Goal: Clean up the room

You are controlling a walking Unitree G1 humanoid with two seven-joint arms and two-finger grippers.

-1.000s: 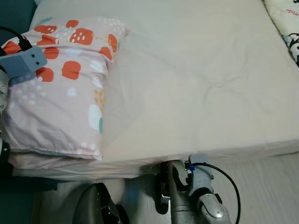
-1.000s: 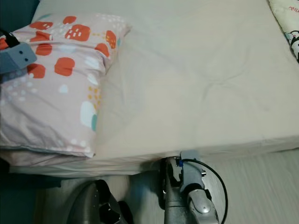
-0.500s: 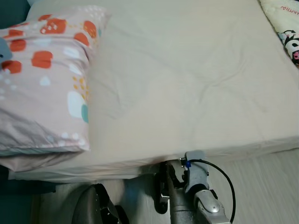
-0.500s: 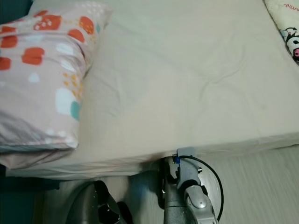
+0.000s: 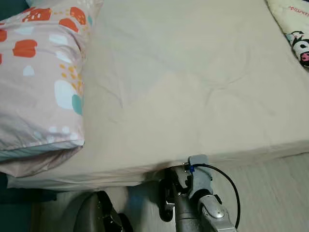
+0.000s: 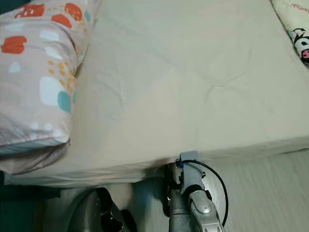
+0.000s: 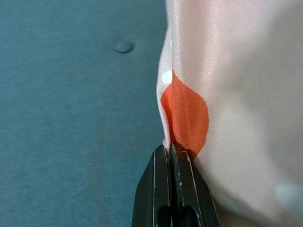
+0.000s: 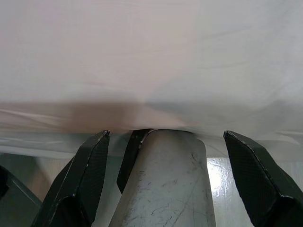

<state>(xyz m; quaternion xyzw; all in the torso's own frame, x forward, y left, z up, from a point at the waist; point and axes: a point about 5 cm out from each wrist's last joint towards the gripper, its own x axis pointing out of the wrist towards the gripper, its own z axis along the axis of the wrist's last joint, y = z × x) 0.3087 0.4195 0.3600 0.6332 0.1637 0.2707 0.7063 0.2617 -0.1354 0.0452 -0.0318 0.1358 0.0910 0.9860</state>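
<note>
Right pincer [image 8: 165, 184]: nearest me, at 6 o'clock, low by the bed's near edge; my fingers [image 8: 80, 179] are spread wide, released, with nothing between them. My own silver limb rises in the gap.
Floor [image 5: 275, 188]: pale boards at 5 o'clock, below the mattress edge.
Bed [image 5: 193, 87]: cream sheet, lightly creased, stretching from the near edge up to 12 o'clock.
Pillow [image 5: 38, 82]: the thing I am tidying; pink with orange, white and teal blotches, tilted with its left side raised off the bed at 9 to 10 o'clock, its near end hanging a little past the mattress edge.
Left pincer [image 7: 171, 151]: clenched on a fold of the pillow's cover at an orange blotch, beside a teal padded surface [image 7: 71, 118] with a button tuft.
Blanket [image 5: 294, 29]: cartoon-printed cloth at 2 o'clock, on the far right corner of the bed.
Step in hand: I judge I am setting the pillow in its place at the bed's head end.
Next move: likely settle the pillow flat against the teal surface, then loosen my left grip and draw clear without dragging the cover.
</note>
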